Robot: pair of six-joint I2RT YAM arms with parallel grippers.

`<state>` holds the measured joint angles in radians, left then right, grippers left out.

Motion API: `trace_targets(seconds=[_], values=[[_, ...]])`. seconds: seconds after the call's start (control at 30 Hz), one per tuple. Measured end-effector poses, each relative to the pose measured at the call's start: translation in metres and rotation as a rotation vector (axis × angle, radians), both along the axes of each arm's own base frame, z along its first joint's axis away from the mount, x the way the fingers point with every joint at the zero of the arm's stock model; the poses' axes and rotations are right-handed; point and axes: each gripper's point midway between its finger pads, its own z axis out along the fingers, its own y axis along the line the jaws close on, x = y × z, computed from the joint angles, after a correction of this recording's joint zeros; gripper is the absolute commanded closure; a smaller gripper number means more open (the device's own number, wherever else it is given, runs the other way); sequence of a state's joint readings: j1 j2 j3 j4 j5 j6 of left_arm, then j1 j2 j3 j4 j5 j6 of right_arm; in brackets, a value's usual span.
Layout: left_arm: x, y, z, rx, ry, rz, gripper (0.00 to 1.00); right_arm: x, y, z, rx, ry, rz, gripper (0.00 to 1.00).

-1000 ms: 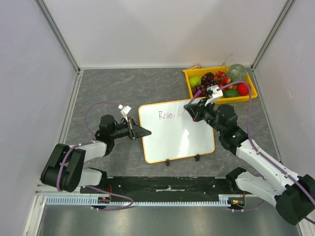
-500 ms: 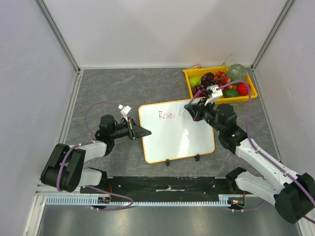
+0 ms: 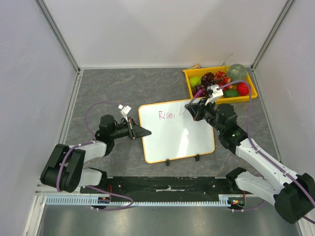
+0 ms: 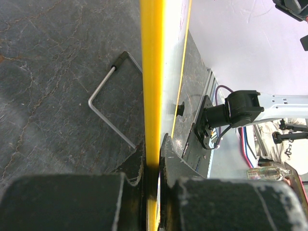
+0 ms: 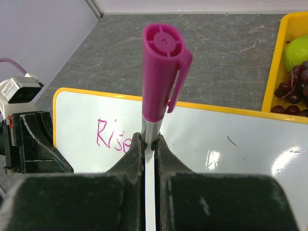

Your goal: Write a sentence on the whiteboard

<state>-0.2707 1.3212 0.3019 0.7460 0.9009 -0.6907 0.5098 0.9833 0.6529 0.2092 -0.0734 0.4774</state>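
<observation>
The whiteboard [image 3: 182, 137] is propped at a slant on the table between the arms, with its orange-yellow rim [image 4: 152, 72] edge-on in the left wrist view. My left gripper [image 3: 146, 131] [image 4: 153, 154] is shut on the left rim. The sentence [image 3: 166, 115] [image 5: 113, 134] reads "Rise" in pinkish-red at the board's top left. My right gripper [image 3: 192, 108] [image 5: 148, 139] is shut on a marker [image 5: 161, 72] with a magenta cap on its back end. The marker tilts down toward the board just right of the last letter; its tip shows past the fingers in the top view.
A yellow fruit tray [image 3: 187, 76] [image 5: 276, 62] with grapes and other fruit stands at the back right, close behind the right gripper. Two black clips [image 3: 168, 162] sit on the board's near edge. A bent wire stand [image 4: 103, 110] lies under the board's left side.
</observation>
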Motion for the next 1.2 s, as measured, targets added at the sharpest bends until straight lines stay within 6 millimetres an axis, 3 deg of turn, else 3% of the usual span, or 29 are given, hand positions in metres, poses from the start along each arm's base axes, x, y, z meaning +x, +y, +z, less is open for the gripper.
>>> trace_targets(seconds=[1.2], values=[[-0.0002, 0.0002, 0.0005, 0.002, -0.002, 0.000, 0.98, 0.0073, -0.0049, 0.0097, 0.031, -0.072, -0.032, 1.00]])
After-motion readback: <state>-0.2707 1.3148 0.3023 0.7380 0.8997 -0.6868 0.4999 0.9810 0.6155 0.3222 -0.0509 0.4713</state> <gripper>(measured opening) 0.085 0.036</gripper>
